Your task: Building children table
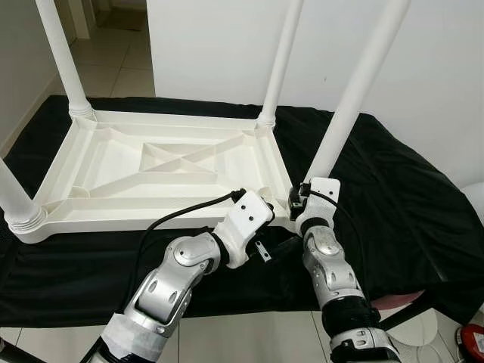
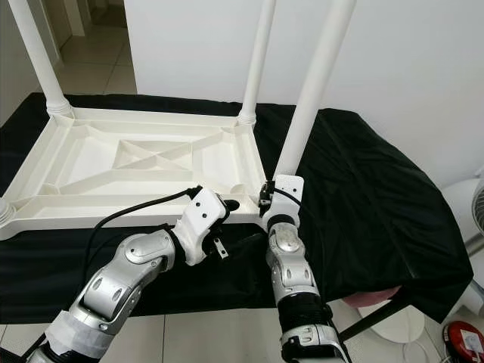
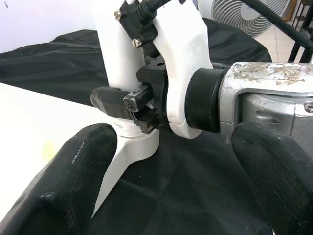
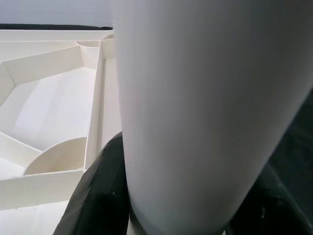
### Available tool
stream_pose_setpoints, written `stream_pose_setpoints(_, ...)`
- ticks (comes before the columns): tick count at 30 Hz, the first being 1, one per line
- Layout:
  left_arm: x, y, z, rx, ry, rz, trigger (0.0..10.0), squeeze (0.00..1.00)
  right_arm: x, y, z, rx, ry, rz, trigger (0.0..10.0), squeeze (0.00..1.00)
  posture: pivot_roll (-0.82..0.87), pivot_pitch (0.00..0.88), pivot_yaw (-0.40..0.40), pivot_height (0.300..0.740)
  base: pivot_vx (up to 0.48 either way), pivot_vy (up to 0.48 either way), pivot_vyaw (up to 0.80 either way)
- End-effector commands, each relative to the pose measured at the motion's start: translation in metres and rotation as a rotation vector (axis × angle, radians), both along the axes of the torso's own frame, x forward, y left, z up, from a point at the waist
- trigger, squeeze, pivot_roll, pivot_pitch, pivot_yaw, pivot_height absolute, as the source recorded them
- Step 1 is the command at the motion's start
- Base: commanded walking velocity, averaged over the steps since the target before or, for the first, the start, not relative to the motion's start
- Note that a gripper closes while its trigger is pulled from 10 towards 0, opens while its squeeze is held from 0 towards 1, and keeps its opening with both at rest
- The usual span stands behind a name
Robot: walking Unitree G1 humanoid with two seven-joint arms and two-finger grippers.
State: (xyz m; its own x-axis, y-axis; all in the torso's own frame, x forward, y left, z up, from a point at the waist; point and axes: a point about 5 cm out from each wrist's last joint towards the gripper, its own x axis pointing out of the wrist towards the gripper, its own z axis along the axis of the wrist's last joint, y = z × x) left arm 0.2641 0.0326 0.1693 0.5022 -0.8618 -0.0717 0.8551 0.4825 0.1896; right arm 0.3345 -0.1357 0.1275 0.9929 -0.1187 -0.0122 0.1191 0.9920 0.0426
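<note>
Black cloth is covering the work surface | upturned table top is lying on it | right gripper is clamping near leg at its base | left gripper, fingers apart, is hovering beside | advice: keep leg vertical while seating it.

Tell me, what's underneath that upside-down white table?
A black cloth lies under the white table, spreading past its edges and hanging over the front. Whatever supports the cloth is mostly covered, but a dark leg can be seen at the right.

No readable text or labels anywhere
</note>
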Motion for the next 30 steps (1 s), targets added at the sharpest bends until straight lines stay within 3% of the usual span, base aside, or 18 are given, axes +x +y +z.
stream_pose_setpoints(1, 0.001, 0.000, 0.001, 0.000, -0.012, 0.050, 10.0, 0.00, -0.004, -0.012, -0.007, -0.018, 0.034, -0.050, 10.0, 0.75, 0.00, 0.000, -0.109, 0.740, 0.000, 0.000, 0.00)
stream_pose_setpoints(2, 0.001, 0.001, 0.001, 0.000, -0.012, 0.050, 10.0, 0.00, -0.004, -0.011, -0.005, -0.014, 0.022, -0.035, 10.0, 1.00, 0.00, 0.000, -0.109, 0.740, 0.000, 0.000, 0.00)
stream_pose_setpoints(14, 0.001, 0.000, 0.001, 0.001, -0.016, 0.048, 10.0, 0.00, -0.008, -0.016, -0.006, -0.025, 0.018, 0.045, 10.0, 1.00, 0.01, 0.000, -0.110, 0.740, 0.000, 0.000, 0.00)
stream_pose_setpoints(15, 0.001, 0.001, 0.001, 0.002, -0.017, 0.049, 10.0, 0.00, -0.008, -0.018, -0.007, -0.031, 0.023, 0.068, 10.0, 0.31, 0.01, 0.000, -0.110, 0.740, 0.000, 0.000, 0.00)
stream_pose_setpoints(16, 0.001, 0.001, 0.001, 0.003, -0.017, 0.048, 10.0, 0.00, -0.007, -0.022, -0.007, -0.042, 0.028, 0.116, 10.0, 0.00, 0.00, 0.000, -0.109, 0.740, 0.000, 0.000, 0.00)
stream_pose_setpoints(21, 0.002, 0.000, 0.002, 0.002, -0.019, 0.046, 10.0, 0.00, -0.006, -0.030, -0.005, -0.056, 0.024, 0.258, 10.0, 0.00, 0.00, 0.000, -0.106, 0.740, 0.000, 0.000, 0.00)
stream_pose_setpoints(24, 0.003, 0.000, 0.003, 0.003, -0.023, 0.042, 10.0, 0.00, -0.005, -0.040, 0.000, -0.117, -0.001, 0.447, 10.0, 0.00, 0.00, 0.000, -0.097, 0.740, 0.000, 0.000, 0.00)
stream_pose_setpoints(30, 0.003, 0.000, 0.004, 0.005, -0.024, 0.039, 10.0, 0.00, -0.004, -0.043, 0.002, -0.149, -0.004, 0.518, 10.0, 0.00, 0.00, 0.000, -0.088, 0.740, 0.000, 0.000, 0.00)
